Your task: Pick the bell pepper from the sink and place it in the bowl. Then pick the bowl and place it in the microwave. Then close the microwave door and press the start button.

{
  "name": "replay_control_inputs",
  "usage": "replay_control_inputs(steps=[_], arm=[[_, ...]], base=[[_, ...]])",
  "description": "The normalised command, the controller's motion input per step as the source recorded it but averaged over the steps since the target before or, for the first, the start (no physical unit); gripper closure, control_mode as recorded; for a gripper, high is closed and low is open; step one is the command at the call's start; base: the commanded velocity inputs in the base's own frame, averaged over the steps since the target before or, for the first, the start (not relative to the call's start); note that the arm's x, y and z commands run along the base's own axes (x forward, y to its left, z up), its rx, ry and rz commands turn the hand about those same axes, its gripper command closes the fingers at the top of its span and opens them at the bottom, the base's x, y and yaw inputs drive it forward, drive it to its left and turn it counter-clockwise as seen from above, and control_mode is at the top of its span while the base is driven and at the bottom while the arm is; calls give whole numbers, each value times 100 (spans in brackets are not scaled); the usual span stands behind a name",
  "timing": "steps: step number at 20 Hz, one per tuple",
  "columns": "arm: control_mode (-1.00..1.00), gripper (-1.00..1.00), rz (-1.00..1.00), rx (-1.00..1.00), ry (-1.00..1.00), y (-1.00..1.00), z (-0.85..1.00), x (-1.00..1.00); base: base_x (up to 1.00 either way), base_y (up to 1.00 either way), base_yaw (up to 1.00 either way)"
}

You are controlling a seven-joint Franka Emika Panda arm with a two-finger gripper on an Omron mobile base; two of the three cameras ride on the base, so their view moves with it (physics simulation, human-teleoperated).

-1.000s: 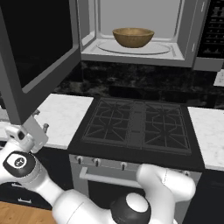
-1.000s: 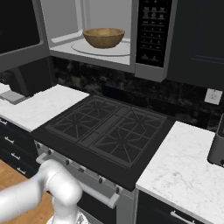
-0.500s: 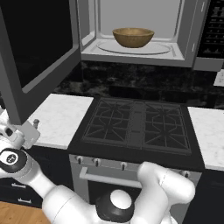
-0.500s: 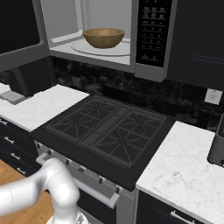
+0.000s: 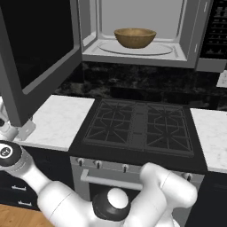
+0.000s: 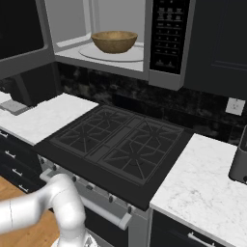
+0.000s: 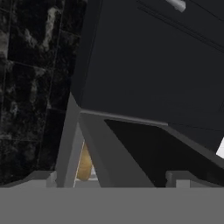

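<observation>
Bowl [image 5: 135, 37]: upright, centred on microwave [image 5: 137, 51] turntable, walls well apart. Door [image 5: 35, 53]: swung open leftward. Gripper [image 5: 9, 128]: beside door's outer edge; jaw state unclear.

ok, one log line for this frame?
stage: close door | bowl: on microwave turntable | microwave door: open | tool: by door's outer edge

Base pair flanking the microwave [image 5: 146, 31] — hand view close beneath.
</observation>
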Motion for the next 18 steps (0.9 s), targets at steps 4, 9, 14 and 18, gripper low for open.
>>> replay_control_inputs(steps=[4, 9, 14, 18], arm=[[-100, -100, 0, 0, 0, -1, 42, 0], [-100, -100, 0, 1, -2, -23, 29, -5], [-100, -100, 0, 6, -10, -57, 12, -26], [-100, -100, 0, 7, -9, -67, 1, -33]], base=[[0, 0, 0], [0, 0, 0], [0, 0, 0], [0, 0, 0]])
